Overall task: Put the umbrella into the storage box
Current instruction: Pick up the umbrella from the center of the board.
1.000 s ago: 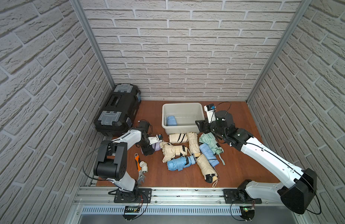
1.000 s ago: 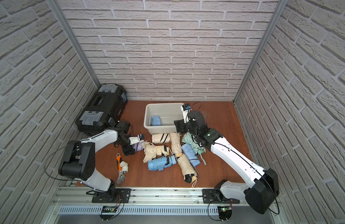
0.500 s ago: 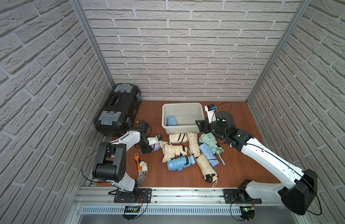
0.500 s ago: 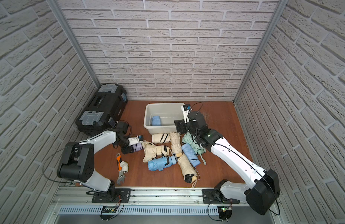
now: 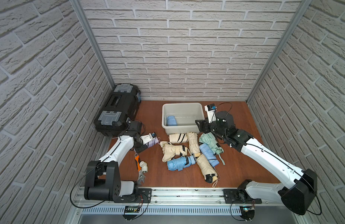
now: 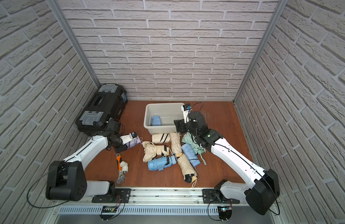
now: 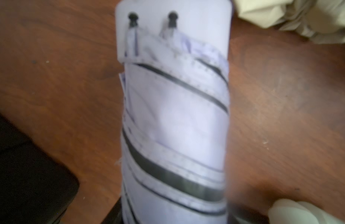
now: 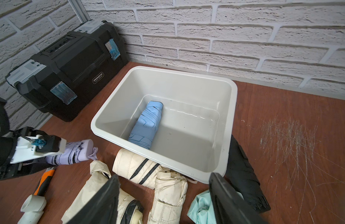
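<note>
From my station I see the left end effector (image 5: 148,144) closed around a folded lilac umbrella (image 5: 153,142). In the left wrist view that lilac umbrella (image 7: 175,120) runs straight up the middle of the frame, its dark stripes slanting across the fabric, though the picture is blurred and I cannot make out the fingers clearly. The umbrella sits low over the table (image 5: 235,166), between the black toolbox (image 5: 117,108) and the heap of folded umbrellas, and well apart from the storage box (image 5: 182,104). The box stands towards the back wall with one light blue umbrella (image 5: 171,120) lying inside along one side wall. The right end effector (image 8: 163,178) is spread wide with nothing between its fingers. It hangs just beside the box's near corner, to the right of a striped beige umbrella (image 8: 136,166) that touches the box's front wall. A mint-green umbrella (image 5: 209,142) lies under the right arm. An orange-handled wrench (image 5: 137,161) and a white pipe fitting (image 5: 143,166) lie on the table near the left arm.
</note>
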Controlling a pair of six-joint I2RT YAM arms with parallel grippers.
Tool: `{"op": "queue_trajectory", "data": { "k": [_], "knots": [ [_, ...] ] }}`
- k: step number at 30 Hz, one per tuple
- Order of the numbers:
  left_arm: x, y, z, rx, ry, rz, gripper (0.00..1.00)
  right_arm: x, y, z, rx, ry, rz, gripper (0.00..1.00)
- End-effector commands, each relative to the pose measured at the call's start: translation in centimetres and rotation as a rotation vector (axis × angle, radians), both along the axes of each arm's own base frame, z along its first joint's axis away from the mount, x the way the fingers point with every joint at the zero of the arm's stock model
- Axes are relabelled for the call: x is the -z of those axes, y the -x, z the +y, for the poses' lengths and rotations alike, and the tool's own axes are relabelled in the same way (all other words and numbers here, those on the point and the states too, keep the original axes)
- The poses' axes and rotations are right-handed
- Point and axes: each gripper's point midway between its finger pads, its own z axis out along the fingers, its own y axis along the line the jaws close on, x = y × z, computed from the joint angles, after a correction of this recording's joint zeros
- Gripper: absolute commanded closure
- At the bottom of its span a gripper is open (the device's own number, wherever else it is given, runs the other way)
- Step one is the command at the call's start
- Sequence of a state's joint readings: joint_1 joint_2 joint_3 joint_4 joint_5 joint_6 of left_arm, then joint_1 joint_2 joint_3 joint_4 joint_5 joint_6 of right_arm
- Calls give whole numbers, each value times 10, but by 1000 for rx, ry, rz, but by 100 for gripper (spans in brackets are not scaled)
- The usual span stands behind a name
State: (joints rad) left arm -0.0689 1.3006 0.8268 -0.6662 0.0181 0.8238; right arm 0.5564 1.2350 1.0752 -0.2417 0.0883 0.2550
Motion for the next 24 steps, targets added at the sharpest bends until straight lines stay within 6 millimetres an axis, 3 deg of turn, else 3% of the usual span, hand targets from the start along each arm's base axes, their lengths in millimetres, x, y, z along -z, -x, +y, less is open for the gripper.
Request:
{"op": "queue_trajectory", "data": {
  "k": [1,7,14,19,24],
  "knots": [
    [-20,3,8,-82,5,-48,57,-17,2,3,-10,-46,-54,25],
    [-81,-9,13,-235,91,-258,56,-25,5,8,-41,-65,-44,25],
    [-175,-38,-8,-388,379,-547,55,-43,9,27,-83,-192,1,26],
    [-217,-55,-42,-363,552,-646,53,-54,11,54,-130,-298,42,26],
    [-237,-70,-96,-301,723,-655,53,-65,14,93,-216,-369,59,25]
  ]
}}
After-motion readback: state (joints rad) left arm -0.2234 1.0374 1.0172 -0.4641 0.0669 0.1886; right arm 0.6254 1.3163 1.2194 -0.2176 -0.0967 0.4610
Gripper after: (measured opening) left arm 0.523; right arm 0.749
